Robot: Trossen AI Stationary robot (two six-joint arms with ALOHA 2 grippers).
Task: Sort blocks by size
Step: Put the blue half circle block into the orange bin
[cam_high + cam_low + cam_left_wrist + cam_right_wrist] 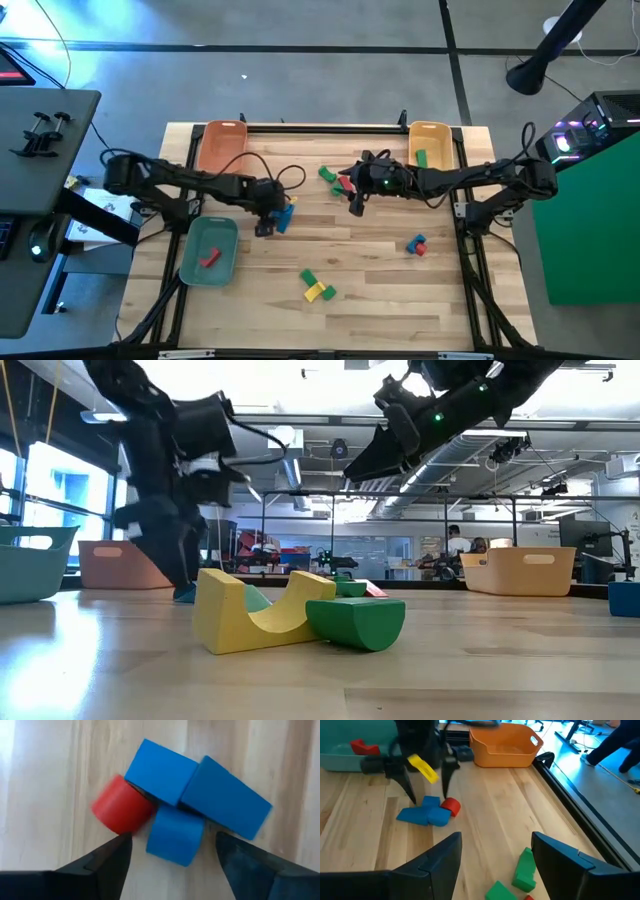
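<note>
Wooden table (380, 290), unlabelled blocks (172, 800) beneath spread left gripper (170, 852); right gripper (495, 852) spread, empty.

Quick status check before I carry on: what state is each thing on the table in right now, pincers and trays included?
Left pincer: open, above a block cluster.
Red cylinder: on its side, on the table, touching the blue blocks.
Right pincer: open, empty, above the table.
Teal tray: holds one red block.
Yellow tray: holds one green block.
Orange tray: no block visible inside.
Yellow arch block: on the table, against a green block.
</note>
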